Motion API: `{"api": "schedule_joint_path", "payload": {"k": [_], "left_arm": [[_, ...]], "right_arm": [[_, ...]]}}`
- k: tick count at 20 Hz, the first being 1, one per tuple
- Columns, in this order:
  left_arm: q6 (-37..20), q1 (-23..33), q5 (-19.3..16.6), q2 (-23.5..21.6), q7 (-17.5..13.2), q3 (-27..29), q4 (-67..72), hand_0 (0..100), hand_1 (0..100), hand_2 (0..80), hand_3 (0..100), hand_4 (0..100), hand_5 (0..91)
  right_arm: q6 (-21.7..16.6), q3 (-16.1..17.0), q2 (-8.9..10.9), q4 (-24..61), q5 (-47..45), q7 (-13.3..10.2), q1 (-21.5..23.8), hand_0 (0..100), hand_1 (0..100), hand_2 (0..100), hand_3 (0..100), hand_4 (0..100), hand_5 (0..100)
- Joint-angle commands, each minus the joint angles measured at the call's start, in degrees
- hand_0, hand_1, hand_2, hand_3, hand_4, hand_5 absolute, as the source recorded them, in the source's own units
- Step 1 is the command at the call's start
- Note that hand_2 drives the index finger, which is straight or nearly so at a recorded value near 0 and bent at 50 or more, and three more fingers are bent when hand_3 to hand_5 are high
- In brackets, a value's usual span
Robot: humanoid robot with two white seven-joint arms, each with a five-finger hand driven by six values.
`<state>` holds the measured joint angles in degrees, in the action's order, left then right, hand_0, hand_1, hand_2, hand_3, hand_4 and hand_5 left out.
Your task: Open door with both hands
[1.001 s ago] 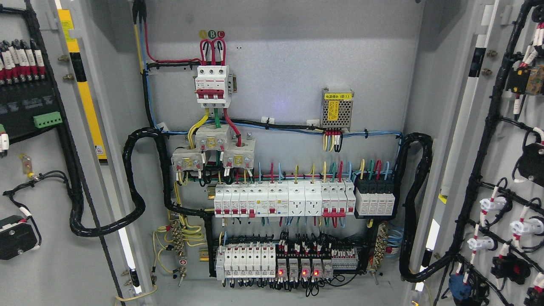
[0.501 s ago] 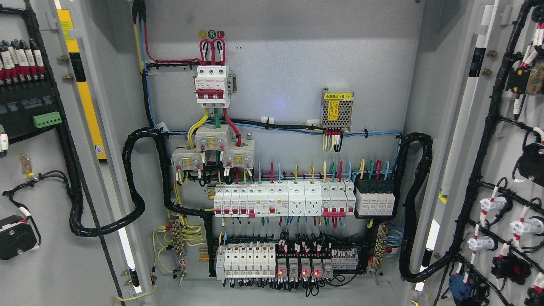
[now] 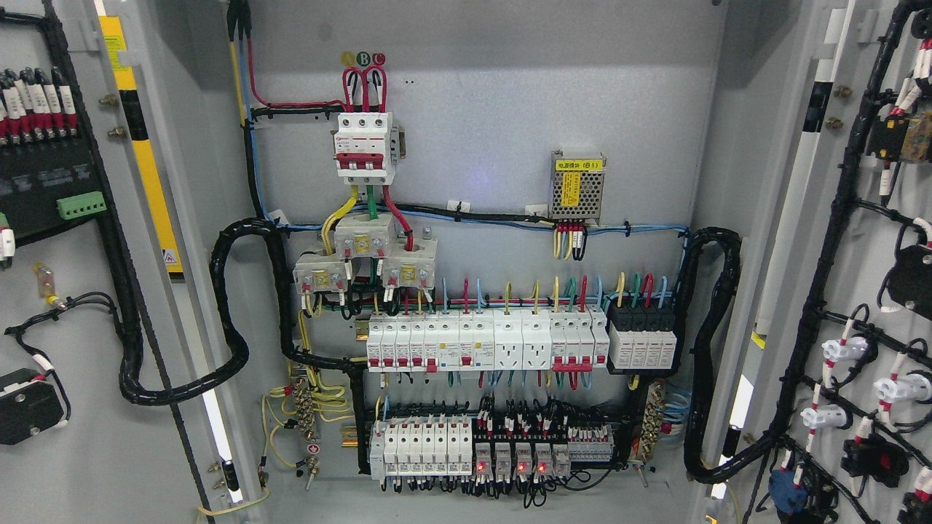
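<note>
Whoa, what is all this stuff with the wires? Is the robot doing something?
The robot is looking into an electrical cabinet. Both doors are already swung wide open: the left door and the right door, each with wiring on its inside. Between them, the back panel holds a big breaker, rows of white switches and some small red lights. Neither robot hand shows in the picture, so nothing is being touched at this moment.

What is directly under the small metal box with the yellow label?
Under the metal box, short yellow, red and black wires hang, crossing a black cable bundle. Their connections inside the box are hidden.
</note>
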<state>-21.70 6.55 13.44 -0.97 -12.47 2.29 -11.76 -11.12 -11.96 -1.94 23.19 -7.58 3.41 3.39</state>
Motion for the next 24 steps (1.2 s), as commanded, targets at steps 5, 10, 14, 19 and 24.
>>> {"api": "schedule_joint_path", "payload": {"k": [5, 10, 14, 19, 24], "left_arm": [[5.79, -0.57, -0.96, -1.84, 2.01, -3.17, 12.38, 12, 56, 0.0, 0, 0, 0.0], [5.79, -1.36, -1.14, -3.16, 2.27, -4.31, 12.29, 12, 56, 0.0, 0, 0, 0.0], [5.97, -1.89, -1.14, -3.78, 2.54, -4.31, 12.29, 12, 56, 0.0, 0, 0, 0.0], [8.77, -2.76, -1.14, -3.78, 4.73, -4.31, 12.38, 12, 56, 0.0, 0, 0, 0.0], [11.68, -3.74, -1.05, -3.87, 4.65, -4.31, 12.2, 12, 56, 0.0, 0, 0, 0.0]], "right_arm": [[7.96, -0.52, -3.07, -17.39, -0.06, -1.12, -0.4, 0, 50, 4, 0, 0, 0], [9.8, 0.09, -4.56, -19.15, -0.33, -1.03, 0.13, 0, 50, 4, 0, 0, 0], [11.47, 1.32, -4.92, -18.98, -0.33, -1.39, 0.04, 0, 50, 4, 0, 0, 0], [11.74, 1.15, -4.3, -18.8, -0.33, -4.11, -0.57, 0, 50, 4, 0, 0, 0], [12.26, 1.24, -3.43, -18.97, -0.33, -5.52, -2.07, 0, 50, 4, 0, 0, 0]]}}
